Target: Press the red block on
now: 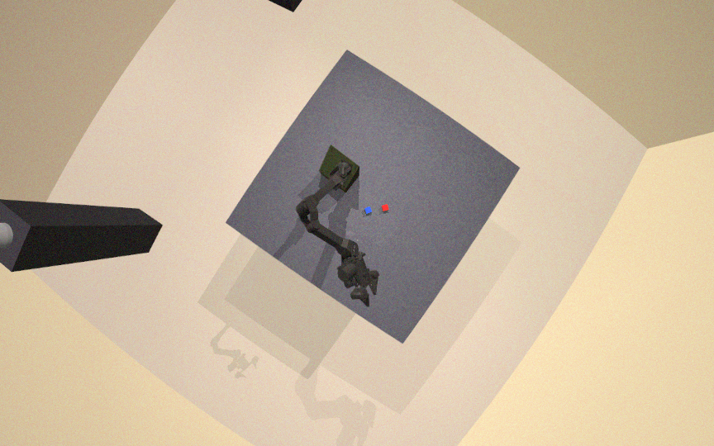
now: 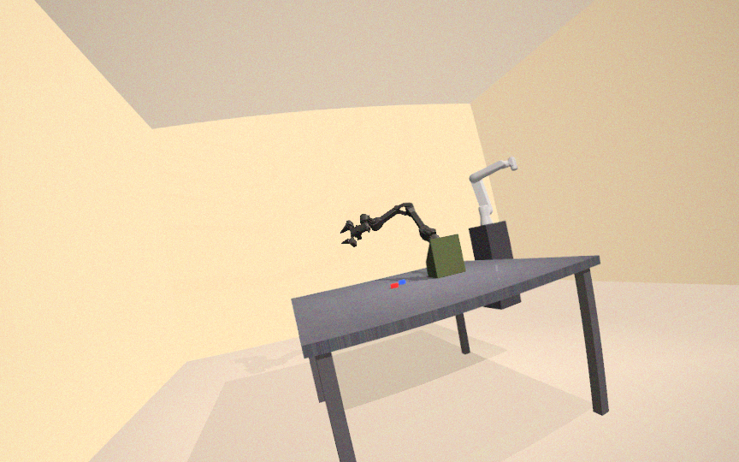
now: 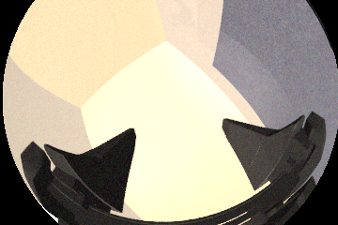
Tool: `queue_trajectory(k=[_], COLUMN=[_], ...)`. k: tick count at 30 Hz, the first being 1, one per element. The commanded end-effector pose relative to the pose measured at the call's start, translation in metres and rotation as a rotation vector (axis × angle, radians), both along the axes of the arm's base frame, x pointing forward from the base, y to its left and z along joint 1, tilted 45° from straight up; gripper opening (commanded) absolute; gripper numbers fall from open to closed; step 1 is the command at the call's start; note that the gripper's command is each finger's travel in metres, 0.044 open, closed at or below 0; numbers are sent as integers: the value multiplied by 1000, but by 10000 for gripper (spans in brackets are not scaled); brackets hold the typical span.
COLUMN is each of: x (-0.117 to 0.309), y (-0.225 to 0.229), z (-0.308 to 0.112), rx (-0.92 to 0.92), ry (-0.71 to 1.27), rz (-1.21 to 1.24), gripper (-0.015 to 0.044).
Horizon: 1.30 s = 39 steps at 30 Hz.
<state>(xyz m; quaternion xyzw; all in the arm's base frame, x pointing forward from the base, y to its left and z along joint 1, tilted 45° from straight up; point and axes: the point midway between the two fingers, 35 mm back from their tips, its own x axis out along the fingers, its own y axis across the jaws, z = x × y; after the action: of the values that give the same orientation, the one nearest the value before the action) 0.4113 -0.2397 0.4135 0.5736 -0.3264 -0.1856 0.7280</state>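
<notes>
On the grey rectangular table [image 1: 431, 149] [image 2: 360, 310]: the small red cube-shaped block [image 1: 385, 207] [image 2: 393, 285] lies near the small blue cube-shaped block [image 1: 368, 211] [image 2: 401, 281], apart from it.
Dark jointed arm [image 1: 326, 235] [image 2: 416, 218]: mounted at the green box [image 1: 331, 159] [image 2: 446, 256], reaching out over the table.
Black jaws [image 1: 372, 293] [image 2: 342, 237]: wide apart, raised above the table, holding nothing.

Arm [image 1: 323, 235] [image 2: 389, 213]: raised above the table, bent at the elbow. In the exterior view, the upper section climbs leftward to a high elbow; forearm slopes down to the left from there. Gripper [image 1: 372, 299] [image 2: 342, 237] [image 3: 180, 128] held well up, pointing left in that view, roughly level with a slight downward tilt. Fingers spread wide, nothing between them (both dark, tapering to points in the wrist view).
</notes>
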Motion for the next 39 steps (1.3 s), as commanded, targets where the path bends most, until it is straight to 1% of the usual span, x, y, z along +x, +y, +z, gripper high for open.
queue_trajectory(k=[1,2,4,11,17,21,26,31,34,36,39], x=[0,1,10,36,30,11,-31,-85,-121,-129,-129], y=[0,0,1,20,47,68,96,118,130,132,132], z=[0,-3,-25,-142,-243,-303,-370,-417,-436,-440,-440], rx=[0,3,23,95,104,79,2,-125,-246,-279,-279], ry=[0,9,82,491,885,1155,1541,1928,2201,2266,2266], rz=[0,-1,-6,-22,-18,-5,25,67,105,115,115], gripper=[426,440,440,440,440,440,440,440,440,440,440])
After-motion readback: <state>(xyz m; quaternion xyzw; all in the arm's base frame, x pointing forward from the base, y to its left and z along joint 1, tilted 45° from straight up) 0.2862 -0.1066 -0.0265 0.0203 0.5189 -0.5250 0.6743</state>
